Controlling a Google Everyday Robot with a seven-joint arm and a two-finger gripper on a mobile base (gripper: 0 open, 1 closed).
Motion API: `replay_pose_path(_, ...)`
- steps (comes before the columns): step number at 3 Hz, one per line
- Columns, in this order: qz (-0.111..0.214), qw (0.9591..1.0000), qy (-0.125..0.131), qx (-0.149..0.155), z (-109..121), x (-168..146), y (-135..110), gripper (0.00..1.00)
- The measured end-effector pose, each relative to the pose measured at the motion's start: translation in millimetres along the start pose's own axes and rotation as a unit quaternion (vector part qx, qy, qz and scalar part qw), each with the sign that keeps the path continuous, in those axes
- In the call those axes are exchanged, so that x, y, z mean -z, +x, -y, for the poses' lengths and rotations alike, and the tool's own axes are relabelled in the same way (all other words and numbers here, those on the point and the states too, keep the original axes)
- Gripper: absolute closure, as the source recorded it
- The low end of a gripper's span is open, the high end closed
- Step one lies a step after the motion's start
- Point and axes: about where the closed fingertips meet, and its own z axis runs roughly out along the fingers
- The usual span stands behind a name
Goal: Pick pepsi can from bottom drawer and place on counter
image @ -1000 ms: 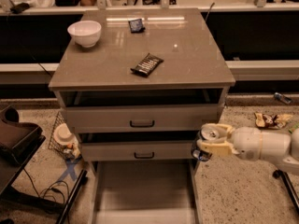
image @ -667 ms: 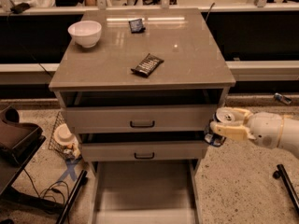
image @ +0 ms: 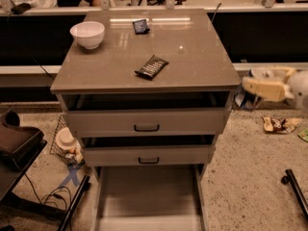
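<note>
One claw (image: 251, 87) right of the counter (image: 192, 57)

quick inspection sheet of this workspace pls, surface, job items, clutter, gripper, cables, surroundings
surface: counter, glossy grey-brown, on top of a three-drawer cabinet
job's things: bottom drawer pulled open, no can seen in it; pepsi can not seen on the counter either; the bluish shape in the gripper is it, held
clutter: white bowl back left, small dark blue packet at the back, dark snack wrapper mid-counter
grippers: gripper off the cabinet's right side, near counter height
cables: black cable on the floor, lower left
surroundings: speckled floor; wrappers on the floor at right; basket left of the cabinet
</note>
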Motion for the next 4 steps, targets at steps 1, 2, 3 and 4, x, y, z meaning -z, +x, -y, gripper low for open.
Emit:
replay_pose_path(1,-0.003,0.9993,0.024,0.028,13,-14,-42,1.0)
replay_pose_path(2,-0.003,0.9993,0.024,0.028,13,-14,-42,1.0)
replay_pose_path(3,0.004,0.9993,0.024,0.028,28,-28,-60,1.0)
replay_pose_path(4,0.003,0.9995,0.018,0.026,67,-72,-92,1.0)
